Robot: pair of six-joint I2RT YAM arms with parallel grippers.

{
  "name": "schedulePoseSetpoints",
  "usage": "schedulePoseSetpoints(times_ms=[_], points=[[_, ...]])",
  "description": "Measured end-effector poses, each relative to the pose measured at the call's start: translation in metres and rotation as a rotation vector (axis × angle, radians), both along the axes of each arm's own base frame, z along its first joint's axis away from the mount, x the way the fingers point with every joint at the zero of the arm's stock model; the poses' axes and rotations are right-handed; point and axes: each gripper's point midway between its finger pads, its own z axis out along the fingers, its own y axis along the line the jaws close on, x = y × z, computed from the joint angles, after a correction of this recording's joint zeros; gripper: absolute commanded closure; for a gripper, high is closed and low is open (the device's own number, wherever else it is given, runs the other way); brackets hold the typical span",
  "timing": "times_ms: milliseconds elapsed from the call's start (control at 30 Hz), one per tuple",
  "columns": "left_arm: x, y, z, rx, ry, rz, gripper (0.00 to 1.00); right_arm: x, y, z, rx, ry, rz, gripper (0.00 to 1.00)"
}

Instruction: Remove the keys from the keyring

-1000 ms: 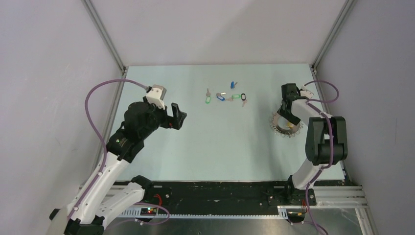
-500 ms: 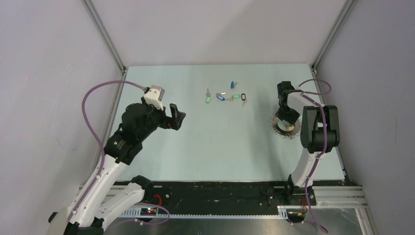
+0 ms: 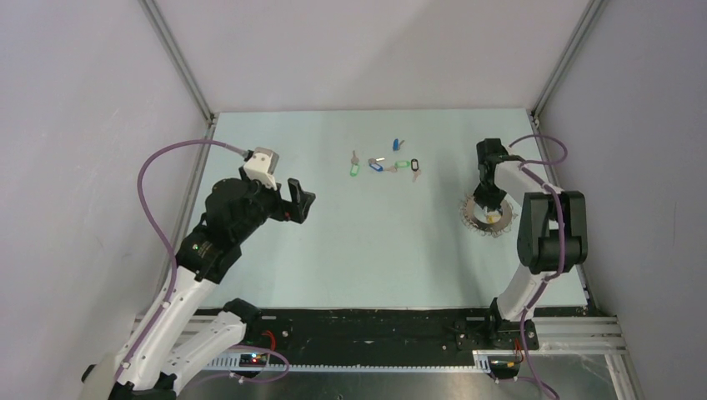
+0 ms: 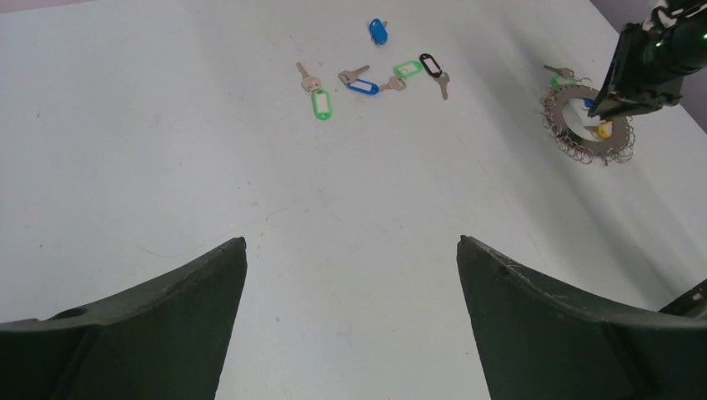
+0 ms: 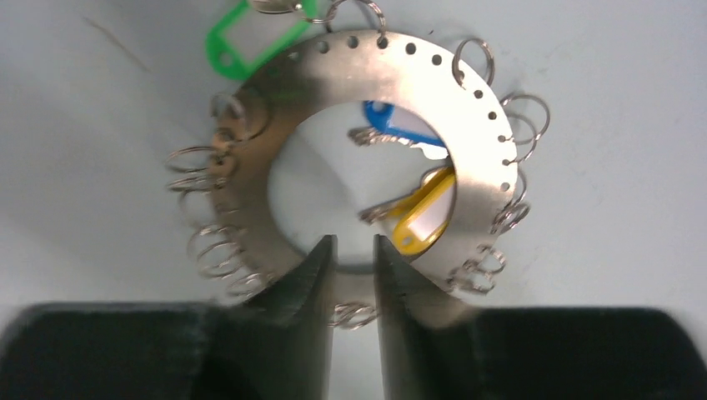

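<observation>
Keys point(image 3: 376, 165) lie loose at far centre; three hang on the keyring point(image 5: 467, 108), right. Right claw point(image 5: 352, 242), nearly closed over the ring, grip unclear; left claw point(image 4: 350, 242) wide open, empty.

We see a robotics lab test cell. Plain grey panels point(image 3: 83, 125) on aluminium posts point(image 3: 181, 62) box in a pale surface point(image 3: 367, 242). Two robot arms point(image 3: 225, 221) are bolted to a black mounting rail point(image 3: 375, 322). Purple cables point(image 3: 140, 187) loop off them, and a small circuit board point(image 3: 253, 359) glows by the rail.
</observation>
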Motion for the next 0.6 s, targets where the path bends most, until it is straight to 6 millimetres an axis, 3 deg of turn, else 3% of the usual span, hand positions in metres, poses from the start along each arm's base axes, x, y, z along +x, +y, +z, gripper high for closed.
schedulePoseSetpoints(times_ms=[100,267,467,600], points=[[0.0,0.0,0.0,0.001,0.001,0.0,0.02,0.006,0.008,0.019,0.031,-0.06,0.027,0.24],[0.0,0.0,0.0,0.002,0.0,-0.001,0.02,0.012,0.025,0.032,0.057,-0.104,0.1,0.24],[0.0,0.0,0.0,0.008,-0.003,-0.004,0.02,0.015,0.066,0.027,0.092,-0.094,0.256,0.16],[0.0,0.0,0.0,0.007,-0.003,-0.006,0.01,0.015,0.065,0.003,0.085,-0.005,0.277,0.16]])
